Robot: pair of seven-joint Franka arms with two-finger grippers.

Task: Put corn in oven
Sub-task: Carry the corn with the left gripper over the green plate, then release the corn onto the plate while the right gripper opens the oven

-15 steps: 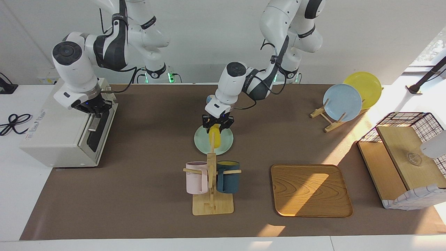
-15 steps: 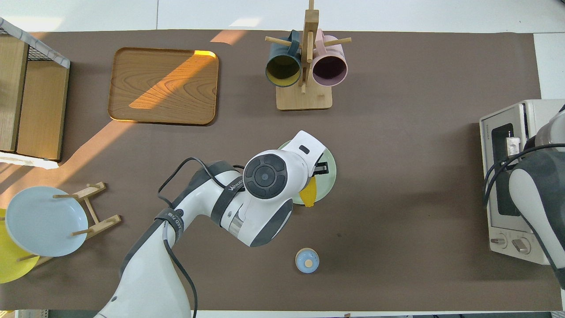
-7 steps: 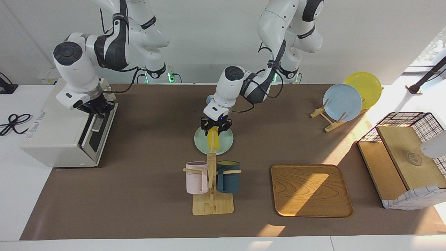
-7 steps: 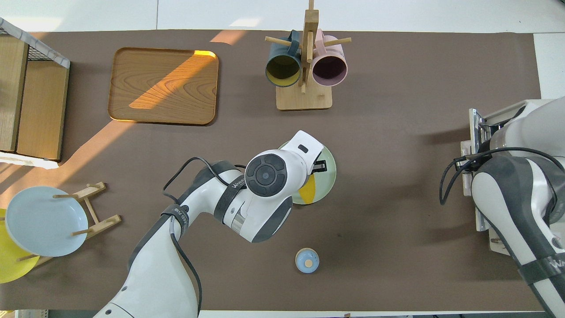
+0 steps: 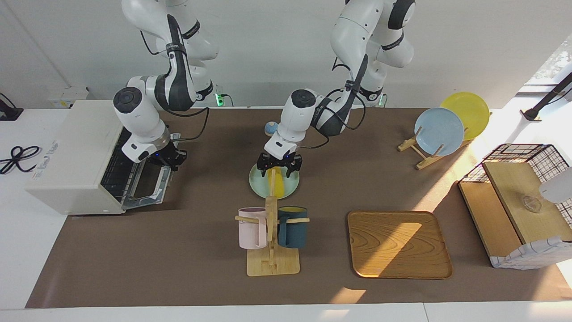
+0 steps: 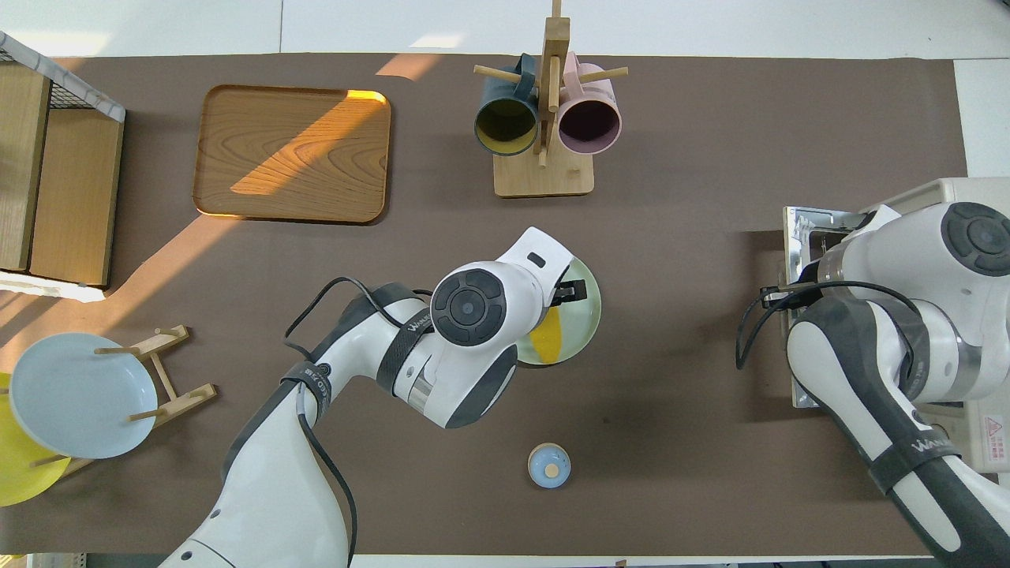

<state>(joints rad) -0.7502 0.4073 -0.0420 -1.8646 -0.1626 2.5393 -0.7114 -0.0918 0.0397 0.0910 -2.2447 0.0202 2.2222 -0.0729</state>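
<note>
One corn (image 5: 278, 184) lies on one pale green plate (image 5: 258, 186) directly beneath the left tool (image 5: 279, 167), whose fingers stand spread wide on either side of the cob without closing on it. The right tool (image 5: 167, 162) sits at the handle edge of the lowered door of the one oven (image 5: 71, 156), its wire rack exposed; whether its fingers are spread or closed cannot be told. On the worktop (image 5: 187, 250): two mugs, pink (image 5: 251, 228) and dark blue (image 5: 292, 227), on one wooden mug stand (image 5: 272, 266); one wooden tray (image 5: 397, 243); two racked plates, blue (image 5: 439, 131) and yellow (image 5: 473, 107); one small blue knob (image 5: 271, 129).
</note>
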